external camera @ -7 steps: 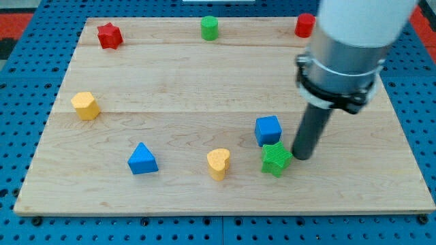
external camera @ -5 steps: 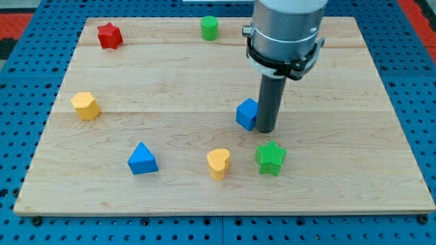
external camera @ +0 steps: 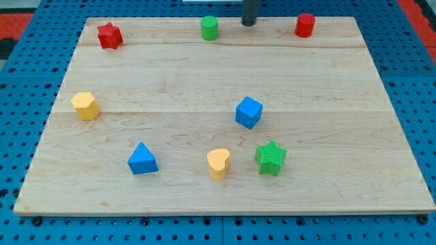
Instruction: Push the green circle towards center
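Observation:
The green circle (external camera: 210, 28) stands near the board's top edge, a little left of the middle. My tip (external camera: 248, 24) shows at the view's top, just right of the green circle with a small gap between them. Only the rod's lower end is in view. The wooden board (external camera: 170, 82) lies flat and fills most of the view.
A red star (external camera: 109, 35) sits at top left and a red cylinder (external camera: 304, 25) at top right. A yellow block (external camera: 85, 105) is at the left. A blue cube (external camera: 248, 112), green star (external camera: 271, 158), yellow heart (external camera: 218, 163) and blue triangle (external camera: 142, 158) lie in the lower half.
My tip has moved from beside the blue cube up to the board's top edge, right of the green circle. The blue cube was pushed left earlier and now stands free.

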